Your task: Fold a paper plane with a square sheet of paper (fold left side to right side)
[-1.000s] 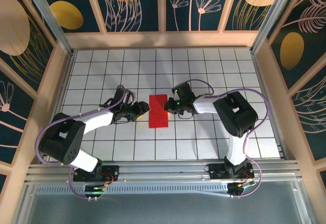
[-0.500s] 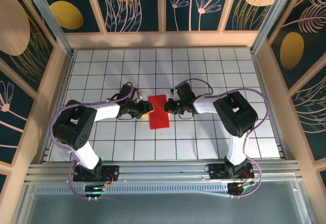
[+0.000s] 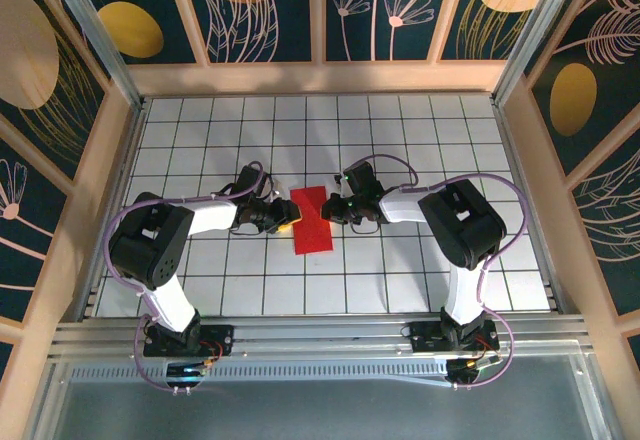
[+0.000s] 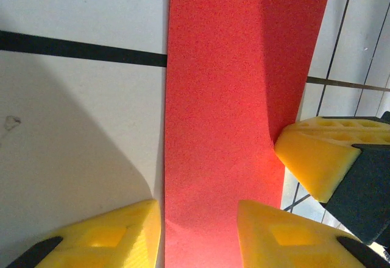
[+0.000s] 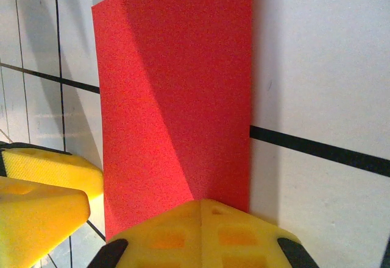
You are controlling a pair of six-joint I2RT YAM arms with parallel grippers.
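From my remote seat: the square sheet of paper (image 3: 311, 220) lies flat mid-table on the white grid table (image 3: 420, 140), showing as a narrow upright red strip, so I judge the left-to-right fold already made; left gripper (image 3: 283, 218) sits at its left long edge, jaws apart, one yellow finger (image 4: 97, 237) on bare tile and the other over the red; right gripper (image 3: 333, 207) is at the right long edge, jaws together, tip resting on the paper in its wrist view (image 5: 201, 219); neither looks clamped on the sheet; handling guess: very light, thin, floppy, slides easily on smooth tile, creases for good and tears if dragged; I'd pin one long edge flat and take hold at a free corner or edge, never mid-sheet; paper plain, no brand, label or readable writing anywhere.
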